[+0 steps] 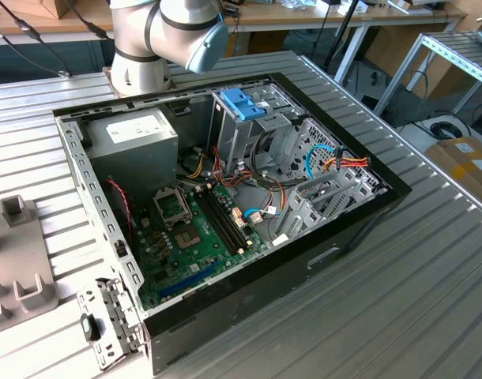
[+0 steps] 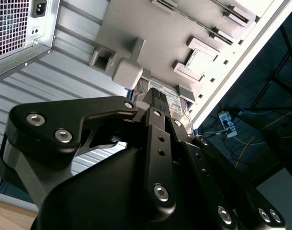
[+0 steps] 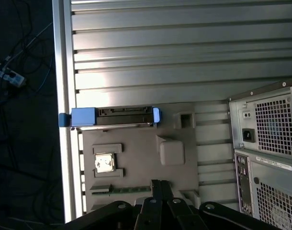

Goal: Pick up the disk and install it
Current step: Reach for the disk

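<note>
The disk (image 3: 124, 116) stands on its long edge in a holder at the rim of a grey fixture plate (image 3: 136, 158), right by the border of the ribbed metal table (image 3: 160, 57). Its connector edge faces up in the first wrist view, with a light blue frame piece at each end. The second wrist view catches its white-labelled face (image 2: 172, 100) just past the fingertips.

The pincer (image 3: 161, 184) hangs above this plate, clear of the disk and touching nothing. Its two black fingers lie pressed together (only a thin seam shows between them), and it carries nothing. In the second wrist view the same closed fingers (image 2: 156, 96) point down towards the plate edge where the disk sits.

Other parts rest on the plate under the pincer. A rounded grey block (image 3: 172, 153) sits between the pincer and the disk, and a square processor chip (image 3: 106, 163) lies in its own pocket beside that block. A green memory stick (image 3: 129, 189) lies nearest the fingertips. Off to one side of the pincer stands the perforated rear of the computer case (image 3: 268, 143), well apart from the plate. Beyond the table's rim a power strip (image 3: 7, 74) lies on the dark floor.

In the exterior view the case (image 1: 344, 237) lies open on the table with its motherboard (image 1: 201, 237) exposed. Inside it are a grey power-supply box (image 1: 138, 134) and a metal cage with a blue handle (image 1: 242, 103). The arm (image 1: 166, 35) rises behind the case, and the fixture plate (image 1: 20, 268) lies at the exterior view's left.
</note>
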Available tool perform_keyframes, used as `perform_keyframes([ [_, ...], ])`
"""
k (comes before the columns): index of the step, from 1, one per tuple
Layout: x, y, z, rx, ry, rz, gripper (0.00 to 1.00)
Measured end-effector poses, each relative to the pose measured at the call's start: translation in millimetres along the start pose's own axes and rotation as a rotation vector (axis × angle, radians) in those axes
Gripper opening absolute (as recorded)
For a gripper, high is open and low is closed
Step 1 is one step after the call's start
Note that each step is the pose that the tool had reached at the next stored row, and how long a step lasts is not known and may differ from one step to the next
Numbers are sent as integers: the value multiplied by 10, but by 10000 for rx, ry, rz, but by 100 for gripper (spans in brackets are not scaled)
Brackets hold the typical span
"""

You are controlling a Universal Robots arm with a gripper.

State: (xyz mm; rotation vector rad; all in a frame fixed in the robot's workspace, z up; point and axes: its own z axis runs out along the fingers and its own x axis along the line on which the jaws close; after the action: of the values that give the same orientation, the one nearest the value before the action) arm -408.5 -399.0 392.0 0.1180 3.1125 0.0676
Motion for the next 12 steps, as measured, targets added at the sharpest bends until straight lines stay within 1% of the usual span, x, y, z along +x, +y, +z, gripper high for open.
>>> perform_keyframes([
  [5, 21, -2, 0, 0, 0, 0, 10],
  [12, 83, -6, -2, 0, 0, 0, 10],
])
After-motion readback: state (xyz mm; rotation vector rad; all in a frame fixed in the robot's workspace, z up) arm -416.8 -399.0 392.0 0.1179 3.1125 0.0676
